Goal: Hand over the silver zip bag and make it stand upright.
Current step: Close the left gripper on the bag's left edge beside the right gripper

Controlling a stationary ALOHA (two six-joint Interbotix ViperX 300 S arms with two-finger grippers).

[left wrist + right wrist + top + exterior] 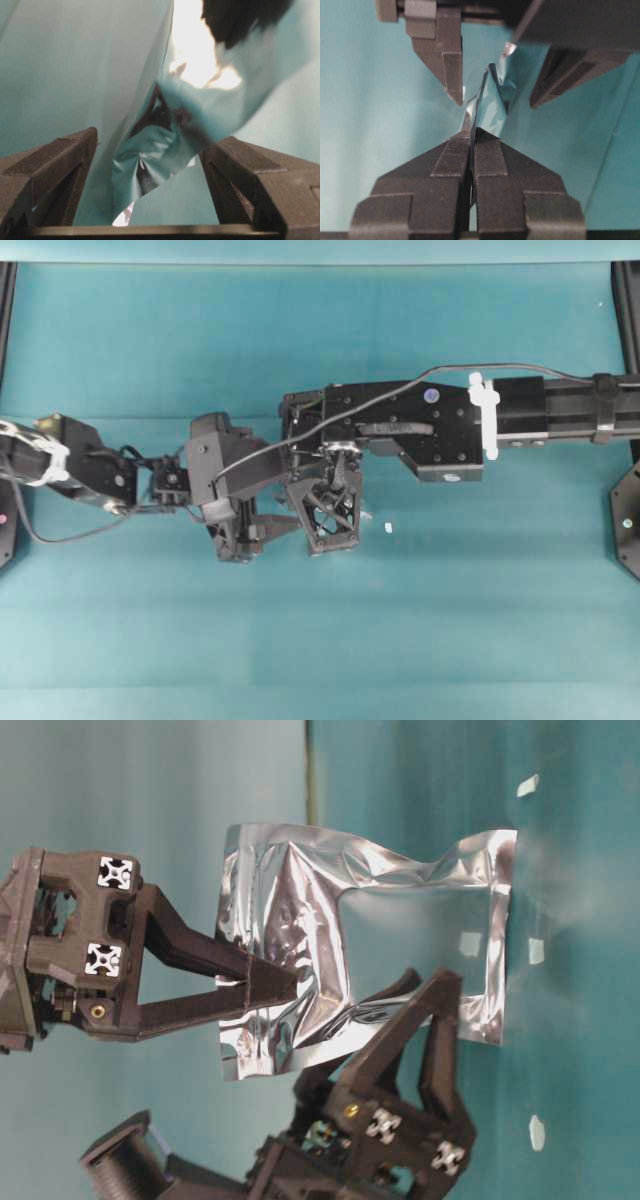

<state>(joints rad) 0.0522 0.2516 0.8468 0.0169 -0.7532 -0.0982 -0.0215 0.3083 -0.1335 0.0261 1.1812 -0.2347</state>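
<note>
The silver zip bag (300,890) is a crinkled foil pouch held off the teal table between both grippers. My right gripper (472,132) is shut on one thin edge of it, and shows in the table-level view (285,982) pinching the bag near its edge. My left gripper (156,137) is open, with its fingers (447,65) standing either side of the bag (150,150) and clear of it. It also shows in the table-level view (430,982) straddling the bag's lower side. From overhead both grippers meet mid-table, left (255,535) and right (330,530), and the bag is almost hidden edge-on.
The teal table (450,620) carries a few small white flecks (388,528) near the grippers. Black frame parts stand at the far left and right edges (625,520).
</note>
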